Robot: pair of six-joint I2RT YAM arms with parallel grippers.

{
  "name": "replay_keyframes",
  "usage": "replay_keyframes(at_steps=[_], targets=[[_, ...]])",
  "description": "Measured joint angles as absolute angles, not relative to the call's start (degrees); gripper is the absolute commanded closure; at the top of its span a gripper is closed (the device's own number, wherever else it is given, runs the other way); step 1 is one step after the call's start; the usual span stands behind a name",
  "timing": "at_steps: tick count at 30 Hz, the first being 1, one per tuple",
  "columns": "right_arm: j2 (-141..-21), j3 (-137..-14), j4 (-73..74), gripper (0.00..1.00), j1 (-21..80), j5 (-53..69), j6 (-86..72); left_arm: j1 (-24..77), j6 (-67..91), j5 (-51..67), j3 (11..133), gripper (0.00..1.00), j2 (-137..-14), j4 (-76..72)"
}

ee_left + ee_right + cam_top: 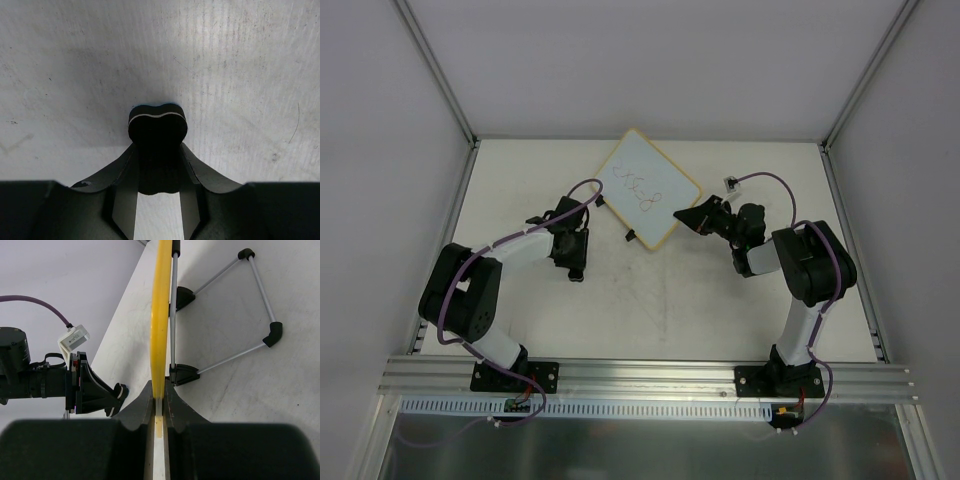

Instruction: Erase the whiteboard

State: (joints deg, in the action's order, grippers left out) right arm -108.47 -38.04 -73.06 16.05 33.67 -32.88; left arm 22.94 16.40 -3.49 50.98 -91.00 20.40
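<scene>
The whiteboard [648,188] has a pale-yellow frame and faint scribbles, and stands tilted at the back middle of the table. My right gripper [688,216] is shut on its right edge. In the right wrist view the yellow edge [161,315] runs straight into the closed gripper [159,396]. My left gripper [576,266] points down at the table, left of the board and apart from it. It is shut on a small black eraser block [157,125], which sits on or just above the table surface.
A wire stand with black clips [183,374] props the board from behind. Two black clips [631,236] show on the board's near-left edge. White walls and metal posts enclose the table [660,300]. The left arm's gripper shows in the right wrist view [95,390].
</scene>
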Motion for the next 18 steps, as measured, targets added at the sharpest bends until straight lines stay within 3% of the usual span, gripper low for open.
replay_keyframes(at_steps=[8, 18], targets=[[-108.47, -38.04, -73.06, 1.0, 15.59, 34.52, -33.21, 22.94, 16.23, -3.44, 54.24, 1.0, -90.85, 21.76], [-108.44, -38.0, -73.06, 1.0, 14.41, 36.62, -33.89, 22.72, 10.96, -1.26, 79.0, 1.0, -92.86, 20.23]])
